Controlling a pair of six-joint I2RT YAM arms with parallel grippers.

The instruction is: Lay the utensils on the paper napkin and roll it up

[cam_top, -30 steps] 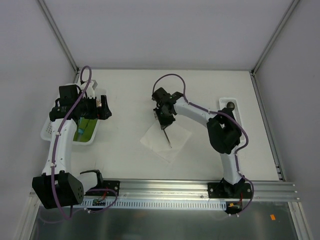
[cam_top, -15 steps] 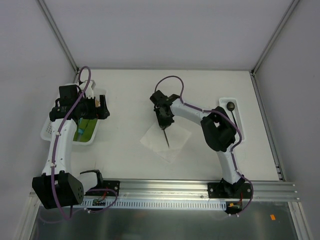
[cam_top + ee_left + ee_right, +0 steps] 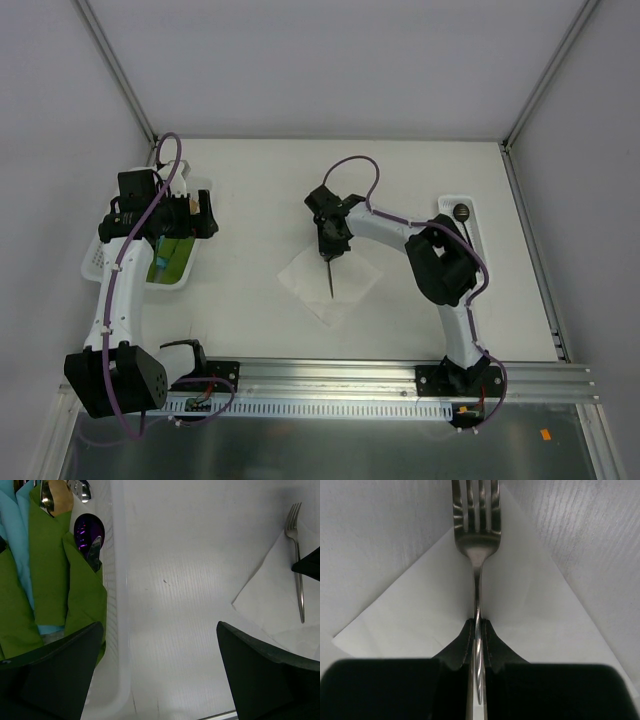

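Surface: white table (image 3: pixel 250 185), enclosed by plain pale walls (image 3: pixel 320 60).
Paper napkin (image 3: pixel 350 285): laid flat mid-table.
Fork (image 3: pixel 475 540): handle pinched by clenched right gripper (image 3: pixel 478 630), above napkin.
Left gripper (image 3: pixel 157 630): released, beside white bin (image 3: pixel 117 580) of green cloths (image 3: pixel 47 570).

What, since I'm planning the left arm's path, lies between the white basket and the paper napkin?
Only bare tabletop with a tiny dark speck. The left wrist view shows that stretch between the basket and the napkin.
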